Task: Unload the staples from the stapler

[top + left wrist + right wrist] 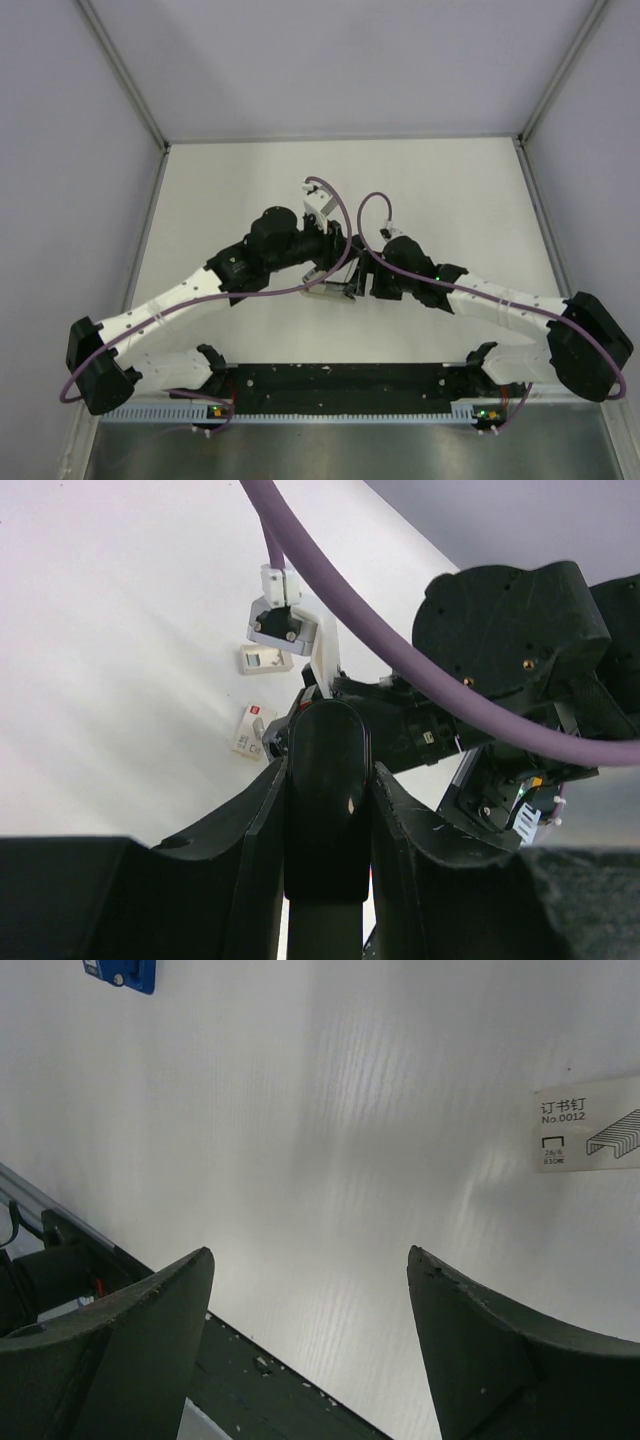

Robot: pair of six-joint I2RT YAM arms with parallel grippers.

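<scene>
My left gripper is shut on the black stapler, whose rounded end sticks up between the fingers. In the top view the two wrists meet at the table's middle: left gripper, right gripper, with a grey and black part of the stapler showing just below them. My right gripper is open and empty over the bare white table. The box of staples shows in the right wrist view.
Two small whitish boxes lie on the table beyond the stapler. One box with a staple drawing lies right of my right gripper. The right arm's black wrist crowds close to the left gripper. A dark bar runs under the right fingers.
</scene>
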